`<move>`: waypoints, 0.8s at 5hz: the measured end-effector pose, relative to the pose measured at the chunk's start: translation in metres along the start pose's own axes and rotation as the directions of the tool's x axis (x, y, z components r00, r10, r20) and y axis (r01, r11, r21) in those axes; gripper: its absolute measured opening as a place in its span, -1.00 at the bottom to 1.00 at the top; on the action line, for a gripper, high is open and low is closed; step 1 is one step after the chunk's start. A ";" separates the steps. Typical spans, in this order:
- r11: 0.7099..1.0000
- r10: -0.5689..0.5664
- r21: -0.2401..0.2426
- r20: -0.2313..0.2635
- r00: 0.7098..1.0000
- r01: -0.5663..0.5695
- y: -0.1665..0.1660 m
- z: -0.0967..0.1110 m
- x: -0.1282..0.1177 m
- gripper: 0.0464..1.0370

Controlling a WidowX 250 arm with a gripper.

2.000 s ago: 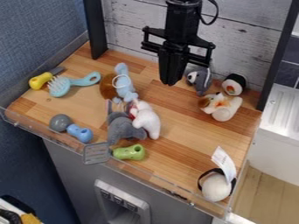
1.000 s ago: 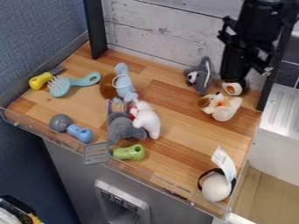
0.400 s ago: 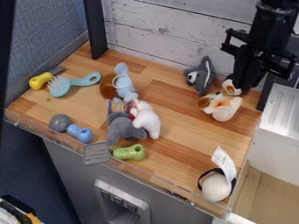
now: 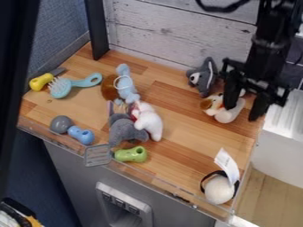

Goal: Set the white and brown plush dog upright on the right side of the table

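Observation:
My gripper (image 4: 243, 105) hangs open at the right rear of the wooden counter. Its left finger crosses in front of the white and brown plush dog (image 4: 227, 115); whether they touch I cannot tell. The right finger hangs over the counter's right edge, to the right of the dog. Just left of the gripper a grey plush toy (image 4: 203, 78) leans near the back wall. Behind the fingers, the black and white round toy is mostly hidden.
Mid-counter, a white plush (image 4: 149, 121) lies against a grey plush (image 4: 124, 130), with a blue plush (image 4: 125, 85) behind. A teal brush (image 4: 61, 88), a yellow-handled tool (image 4: 41, 81), a blue toy (image 4: 81, 135), a green-handled spatula (image 4: 130, 154) and a tagged ball (image 4: 218, 189) lie around.
The gripper has moved from the back middle to the right, then forward over the plush dog, and its fingers have spread apart. The toys lie as before.

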State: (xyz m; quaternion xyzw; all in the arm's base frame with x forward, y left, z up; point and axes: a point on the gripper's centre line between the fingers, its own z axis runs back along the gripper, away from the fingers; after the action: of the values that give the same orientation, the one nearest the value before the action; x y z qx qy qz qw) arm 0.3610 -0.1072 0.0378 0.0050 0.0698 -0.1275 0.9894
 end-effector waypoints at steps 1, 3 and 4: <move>0.994 -0.108 0.008 0.010 0.994 0.108 0.001 -0.013 0.001 0.94; 0.937 -0.348 0.043 0.015 0.938 0.347 0.005 -0.029 0.001 0.93; 0.935 -0.354 0.048 0.016 0.935 0.353 0.007 -0.030 0.002 0.83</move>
State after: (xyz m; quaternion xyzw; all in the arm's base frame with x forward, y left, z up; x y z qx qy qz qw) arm 0.3604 -0.1005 0.0081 0.0125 0.0547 -0.3047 0.9508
